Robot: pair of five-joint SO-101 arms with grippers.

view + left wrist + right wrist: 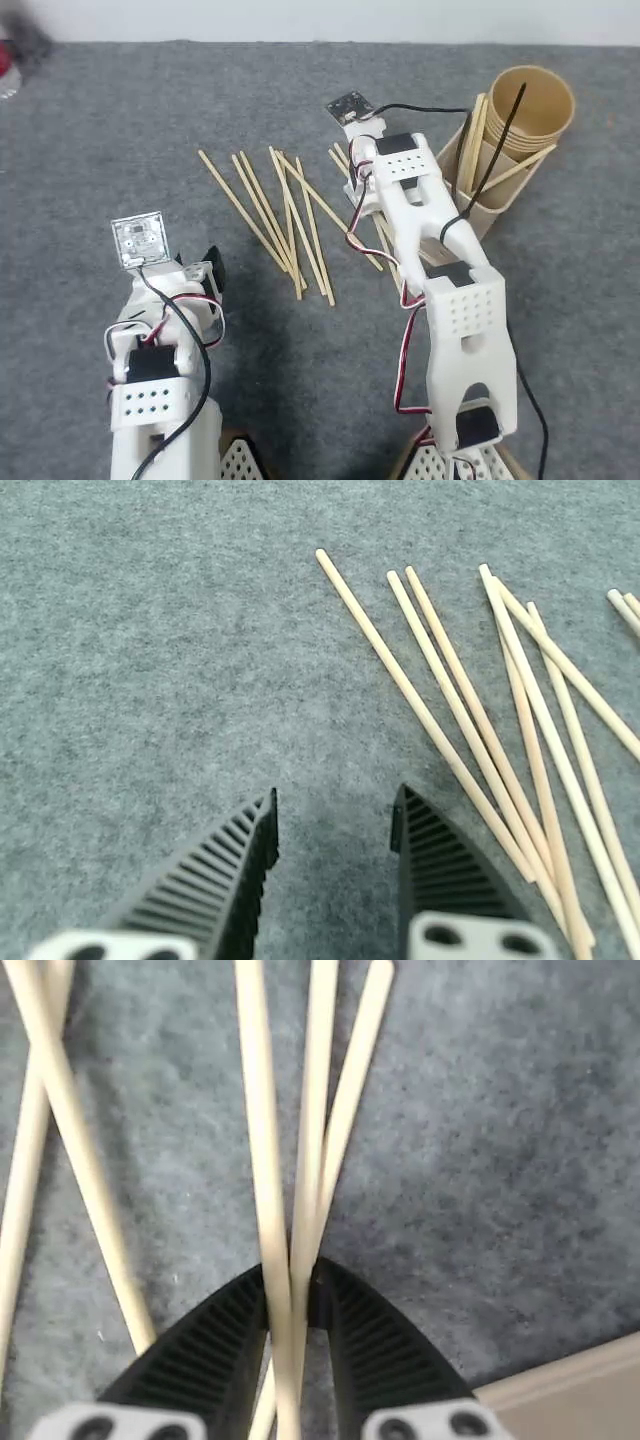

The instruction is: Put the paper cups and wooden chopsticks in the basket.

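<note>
Right wrist view: right gripper (290,1270) clamped on chopsticks (262,1140), two or three. Left gripper (335,805) open, empty; about seven loose sticks (470,730) just beside it. Farther, beside right gripper: basket (512,198) holding nested paper cups (548,105), count unclear, plus roughly four stowed sticks (472,135).

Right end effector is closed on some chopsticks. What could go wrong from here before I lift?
1. The right end effector pinches several chopsticks that fan apart, so one may slip out on lifting.
2. Their long free ends could snag the basket wall or knock the stacked paper cups beside the arm.
3. A loose chopstick lies crossed close by and might get dragged.
</note>
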